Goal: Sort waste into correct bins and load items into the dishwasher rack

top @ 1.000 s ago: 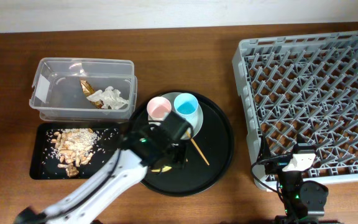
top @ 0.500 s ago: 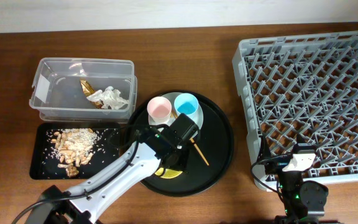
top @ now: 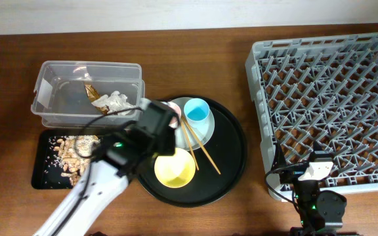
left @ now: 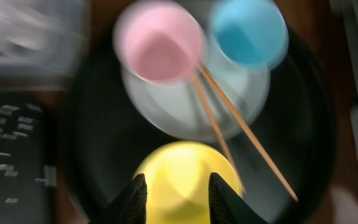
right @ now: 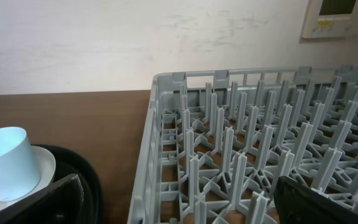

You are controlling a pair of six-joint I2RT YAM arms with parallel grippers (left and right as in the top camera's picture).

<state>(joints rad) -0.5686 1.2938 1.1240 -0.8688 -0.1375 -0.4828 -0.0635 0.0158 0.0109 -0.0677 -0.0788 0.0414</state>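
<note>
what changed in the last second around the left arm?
Left hand opened over the yellow bowl and pulled back toward the clear tub, leaving it on the round black tray. Pink cup, blue cup, chopsticks, dishwasher rack and right hand stayed put.

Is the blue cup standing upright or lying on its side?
Upright. The blue cup stands on the pale plate, its open mouth facing up.

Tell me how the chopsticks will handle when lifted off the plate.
The chopsticks look thin, straight and wooden, so they are probably stiff and light. They splay apart, resting across the plate rim onto the black tray, so grabbing both at once looks hard, and one may roll or pivot if nudged.
</note>
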